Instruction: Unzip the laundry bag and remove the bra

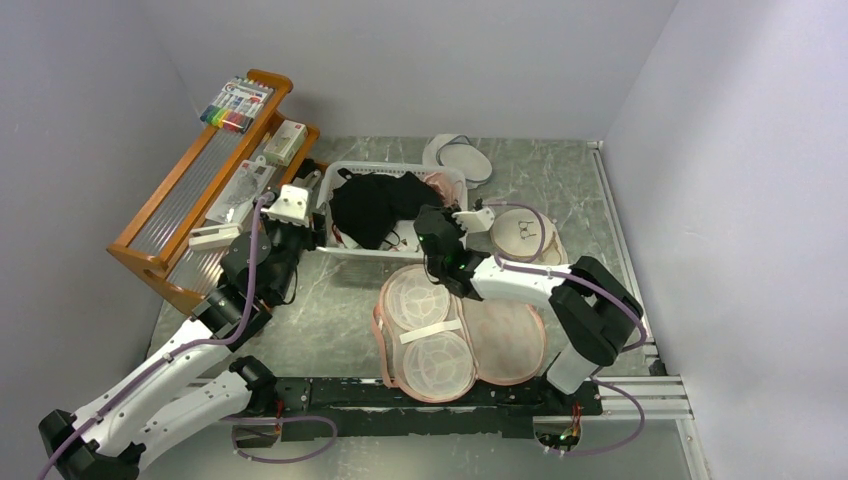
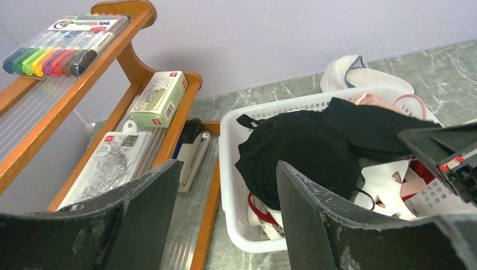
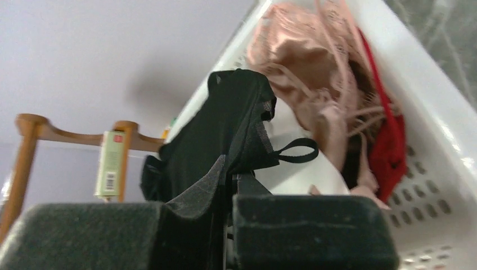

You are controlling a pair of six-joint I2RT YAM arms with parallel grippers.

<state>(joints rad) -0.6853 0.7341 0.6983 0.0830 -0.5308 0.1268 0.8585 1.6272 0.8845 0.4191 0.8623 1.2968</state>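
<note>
Closest to my arm bases, the laundry bag [image 1: 505,340] lies unzipped and spread flat on the tabletop [image 1: 330,320], pale lining facing up. Just past its far edge, the right jaws are clamped on a fold of the bra [image 1: 370,205]. On my right wrist feed I see the black fabric pinched between the two pads [image 3: 309,230]. The rest of the bra is draped across the white basket [image 1: 390,165], beside a pink garment [image 3: 304,62] and a red one [image 3: 388,152]. The left jaws hang spread wide with nothing between them, just off the basket's left end and next to the wooden shelf [image 1: 190,200]. One white round pouch [image 1: 522,232] sits at the basket's right, and another [image 1: 458,155] lies behind it. A marker pack [image 1: 237,104] rests on the shelf's top tier.
</note>
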